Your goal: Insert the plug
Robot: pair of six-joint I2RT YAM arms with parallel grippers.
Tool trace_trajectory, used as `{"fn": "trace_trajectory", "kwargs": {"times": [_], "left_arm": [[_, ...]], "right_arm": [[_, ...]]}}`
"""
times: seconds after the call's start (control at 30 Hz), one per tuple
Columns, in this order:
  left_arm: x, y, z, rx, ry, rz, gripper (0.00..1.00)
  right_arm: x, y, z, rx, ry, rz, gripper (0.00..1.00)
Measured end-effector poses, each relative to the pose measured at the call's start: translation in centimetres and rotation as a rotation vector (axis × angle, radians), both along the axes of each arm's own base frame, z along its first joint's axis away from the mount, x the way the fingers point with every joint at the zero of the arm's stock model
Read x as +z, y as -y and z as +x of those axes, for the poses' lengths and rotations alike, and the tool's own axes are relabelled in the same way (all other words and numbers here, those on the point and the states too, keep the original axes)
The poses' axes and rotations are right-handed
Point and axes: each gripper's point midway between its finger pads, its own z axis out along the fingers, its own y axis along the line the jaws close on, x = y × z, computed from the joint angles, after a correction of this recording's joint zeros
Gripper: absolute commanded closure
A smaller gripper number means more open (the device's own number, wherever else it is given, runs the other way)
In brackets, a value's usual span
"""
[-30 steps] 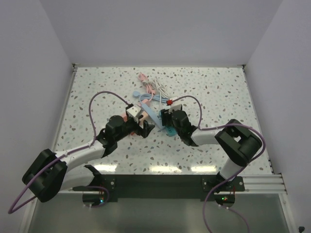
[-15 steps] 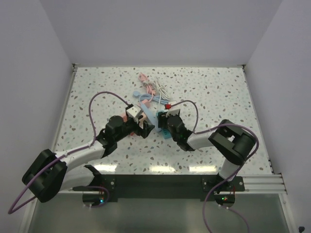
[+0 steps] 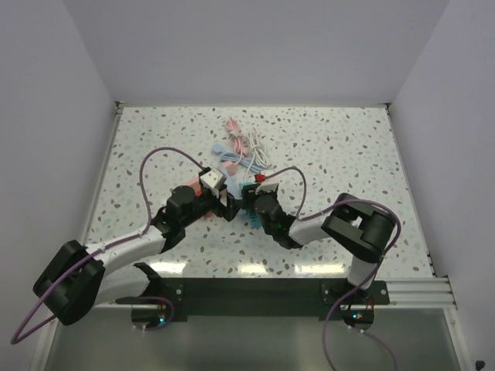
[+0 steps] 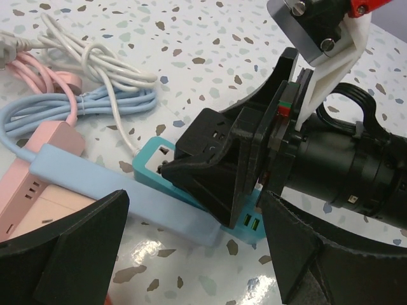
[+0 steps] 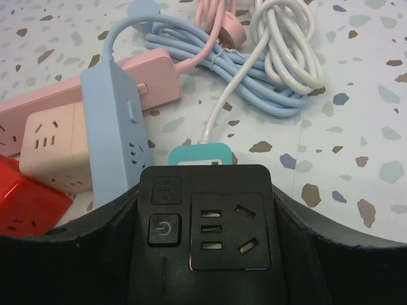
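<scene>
Speckled terrazzo tabletop (image 3: 348,147), white walls.
- Left arm: stretched toward centre; left gripper (image 3: 229,205) spread wide, well above blue power strip (image 5: 114,121).
- Right arm: bent inward; right gripper (image 5: 206,190) pinching black plug block (image 5: 229,229) over teal power strip (image 4: 152,166).
- Adjacent: pink strip (image 5: 159,79), pink cube (image 5: 48,149), red cube (image 5: 25,190), coiled white cable (image 5: 286,44).

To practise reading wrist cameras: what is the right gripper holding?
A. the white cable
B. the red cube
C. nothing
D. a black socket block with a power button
D: in the right wrist view the right gripper is shut on the black socket block, its power button showing.
</scene>
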Motion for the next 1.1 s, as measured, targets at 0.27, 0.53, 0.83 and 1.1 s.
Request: {"fn": "trace_trajectory", "kwargs": {"times": [0.27,0.53,0.83,1.1], "left_arm": [[0.1,0.1,-0.2,-0.010,0.002,-0.004,0.10],[0.3,-0.1,-0.6,-0.014,0.009,-0.011,0.10],[0.2,-0.5,-1.1,-0.017,0.006,-0.014,0.10],[0.0,-0.8,-2.1,-0.054,-0.024,-0.032,0.10]], "right_arm": [[-0.1,-1.4,-2.1,-0.011,-0.018,0.005,1.00],[-0.4,-1.9,-3.0,-0.062,-0.025,0.008,1.00],[-0.6,-2.1,-3.8,-0.141,-0.015,0.040,1.00],[-0.5,-2.0,-5.5,-0.187,-0.019,0.038,1.00]]}}
